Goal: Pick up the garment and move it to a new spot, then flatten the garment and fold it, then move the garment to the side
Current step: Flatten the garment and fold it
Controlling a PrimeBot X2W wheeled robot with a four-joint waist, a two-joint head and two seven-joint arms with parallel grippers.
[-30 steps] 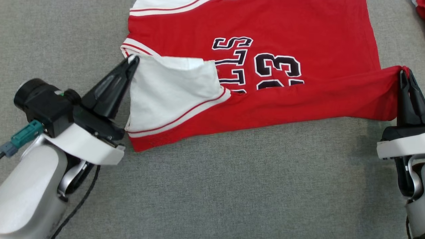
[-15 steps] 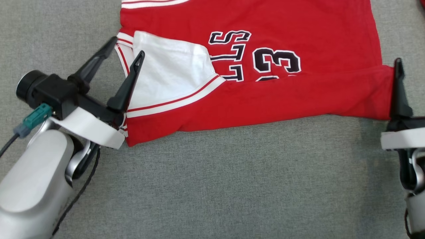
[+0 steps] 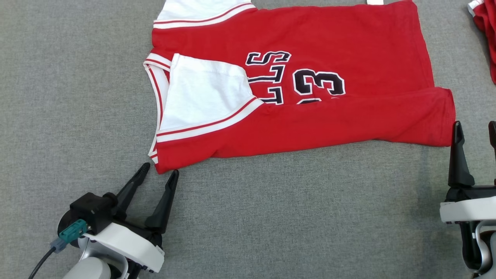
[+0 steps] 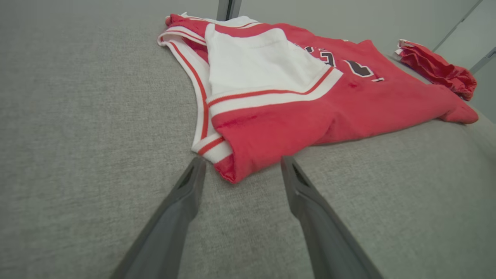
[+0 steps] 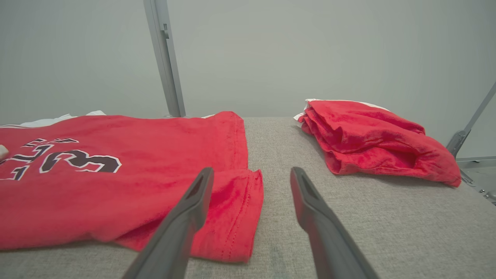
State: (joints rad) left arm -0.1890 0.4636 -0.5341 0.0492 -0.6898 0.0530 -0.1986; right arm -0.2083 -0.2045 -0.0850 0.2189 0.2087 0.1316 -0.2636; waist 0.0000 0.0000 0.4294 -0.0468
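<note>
Across the table (image 3: pixel 271 224) toward twelve o'clock lies the part-folded garment (image 3: pixel 310 120), the left gripper (image 3: pixel 160 169) at seven and right gripper (image 3: pixel 476 126) at four both gaping empty (each beside a corner), so a careless advance could snag cloth and undo the fold.

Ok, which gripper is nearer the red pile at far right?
Right. The right gripper is in front of the red pile; the left gripper is across the jersey, at its opposite corner.
</note>
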